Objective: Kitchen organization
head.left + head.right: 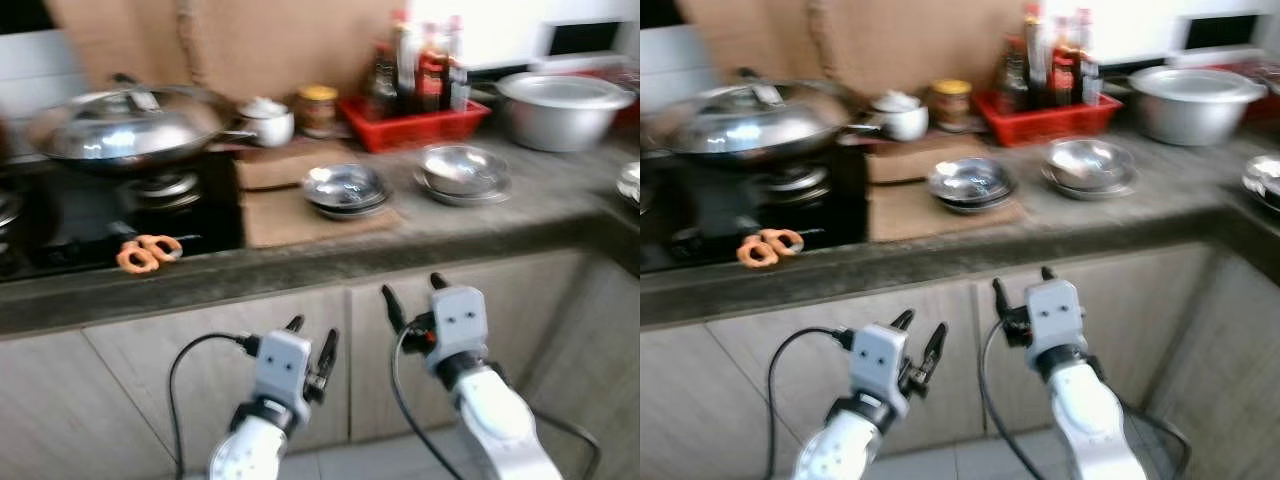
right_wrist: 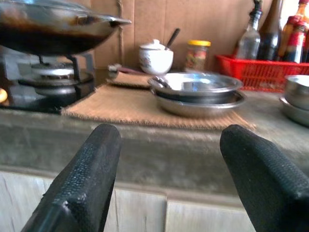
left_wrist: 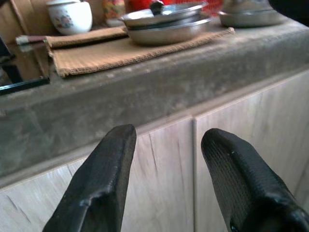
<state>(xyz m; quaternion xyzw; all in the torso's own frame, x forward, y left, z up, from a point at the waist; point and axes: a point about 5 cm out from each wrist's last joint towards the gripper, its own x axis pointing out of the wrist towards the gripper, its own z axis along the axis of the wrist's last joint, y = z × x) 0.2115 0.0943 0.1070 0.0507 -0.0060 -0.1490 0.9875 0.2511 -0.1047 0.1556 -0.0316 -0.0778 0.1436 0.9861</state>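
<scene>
Both my grippers hang in front of the wooden cabinet doors [image 1: 200, 370], below the grey counter edge [image 1: 330, 262]. My left gripper [image 1: 312, 340] is open and empty. Higher up and nearer the counter, my right gripper [image 1: 413, 294] is also open and empty. On the counter, stacked steel bowls [image 1: 345, 189] rest on a brown mat [image 1: 300, 215]. More steel bowls [image 1: 462, 172] sit to their right. A lidded wok [image 1: 125, 125] stands on the black stove [image 1: 110, 215]. Orange-handled scissors [image 1: 148, 252] lie at the stove's front edge.
At the back stand a white lidded pot [image 1: 266, 120], a jar [image 1: 318, 108], a red basket of bottles [image 1: 425, 80] and a large steel basin [image 1: 565, 108]. Another steel dish [image 1: 630, 183] sits at the far right, where the counter turns a corner. Cardboard lines the wall.
</scene>
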